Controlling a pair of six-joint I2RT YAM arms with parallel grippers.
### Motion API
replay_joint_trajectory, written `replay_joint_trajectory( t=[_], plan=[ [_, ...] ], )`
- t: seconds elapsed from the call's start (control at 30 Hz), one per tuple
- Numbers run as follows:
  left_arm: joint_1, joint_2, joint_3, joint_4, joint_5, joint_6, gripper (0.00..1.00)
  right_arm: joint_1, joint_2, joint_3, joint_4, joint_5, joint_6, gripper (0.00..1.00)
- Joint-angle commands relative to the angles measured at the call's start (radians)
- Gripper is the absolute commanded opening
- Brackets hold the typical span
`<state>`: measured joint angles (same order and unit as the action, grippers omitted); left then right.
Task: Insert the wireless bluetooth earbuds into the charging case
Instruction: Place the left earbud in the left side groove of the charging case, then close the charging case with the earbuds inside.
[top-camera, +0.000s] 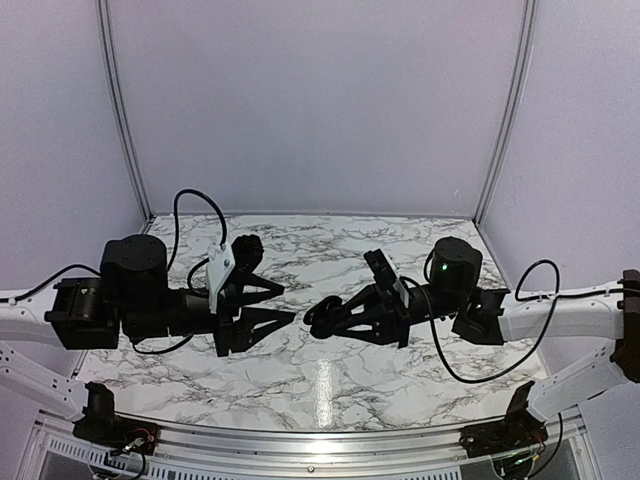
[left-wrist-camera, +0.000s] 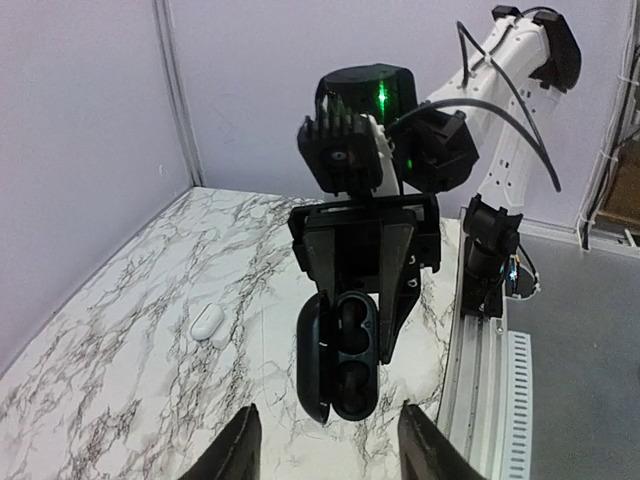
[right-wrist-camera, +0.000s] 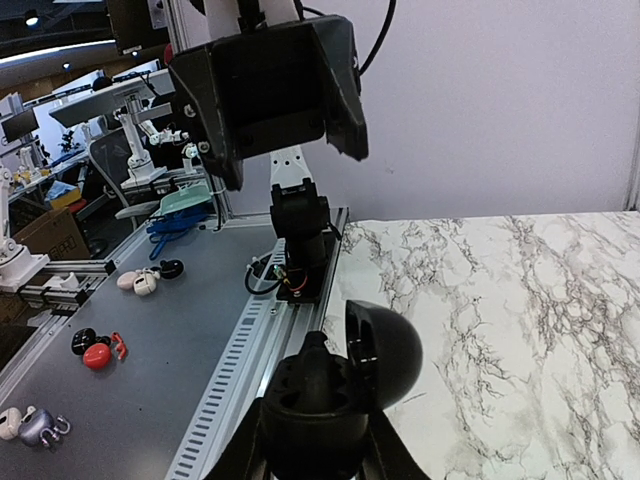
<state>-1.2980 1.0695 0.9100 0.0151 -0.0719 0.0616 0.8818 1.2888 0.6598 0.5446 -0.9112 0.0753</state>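
Note:
The charging case (left-wrist-camera: 340, 355) is a glossy black oval, held up above the marble table with its lid (right-wrist-camera: 385, 355) swung open. My right gripper (left-wrist-camera: 355, 325) is shut on it from behind; the case body (right-wrist-camera: 315, 410) fills the bottom of the right wrist view. Two dark rounded earbuds (left-wrist-camera: 352, 318) seem to sit in its wells, and one black piece (right-wrist-camera: 314, 345) stands a little proud at the far end. My left gripper (left-wrist-camera: 330, 430) faces the case with its fingers (left-wrist-camera: 235, 450) spread, open and holding nothing. From above, the left gripper (top-camera: 288, 304) and the case (top-camera: 320, 313) nearly meet at mid-table.
A small white pill-shaped object (left-wrist-camera: 208, 322) lies on the marble table (left-wrist-camera: 120, 350). A slotted metal rail (left-wrist-camera: 490, 345) runs along the table's near edge by the arm bases. Beyond it, a grey bench (right-wrist-camera: 150, 400) holds several small earbud cases (right-wrist-camera: 95, 350).

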Motion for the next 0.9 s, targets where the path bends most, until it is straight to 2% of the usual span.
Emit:
replay_joint_trajectory(
  t=[0.0,0.03,0.1,0.23,0.33,0.63,0.77,0.87],
  plan=[
    [-0.001,-0.058,-0.061,0.009,-0.093,-0.021,0.58,0.008,0.015,0.016,0.042,-0.011,0.014,0.00],
    [0.001,-0.057,-0.067,0.012,-0.120,-0.034,0.65,0.008,0.017,0.019,0.043,-0.013,0.015,0.00],
    [0.007,-0.043,-0.065,0.013,-0.132,-0.051,0.72,0.008,0.024,0.026,0.048,-0.014,0.023,0.00],
    [0.008,-0.015,-0.066,0.017,-0.079,-0.056,0.84,0.007,0.046,0.054,0.047,-0.025,0.028,0.00],
    [0.008,0.001,-0.089,0.052,-0.016,-0.055,0.89,0.008,0.044,0.063,0.030,-0.019,0.029,0.00],
    [0.006,0.081,-0.096,0.117,0.105,-0.006,0.89,0.008,0.074,0.097,0.038,-0.027,0.060,0.00],
    [0.000,0.083,-0.093,0.132,0.123,0.023,0.83,0.008,0.089,0.105,0.044,-0.035,0.068,0.00],
    [-0.024,0.082,-0.083,0.131,0.080,0.058,0.77,0.009,0.090,0.108,0.042,-0.036,0.069,0.00]
  ],
)
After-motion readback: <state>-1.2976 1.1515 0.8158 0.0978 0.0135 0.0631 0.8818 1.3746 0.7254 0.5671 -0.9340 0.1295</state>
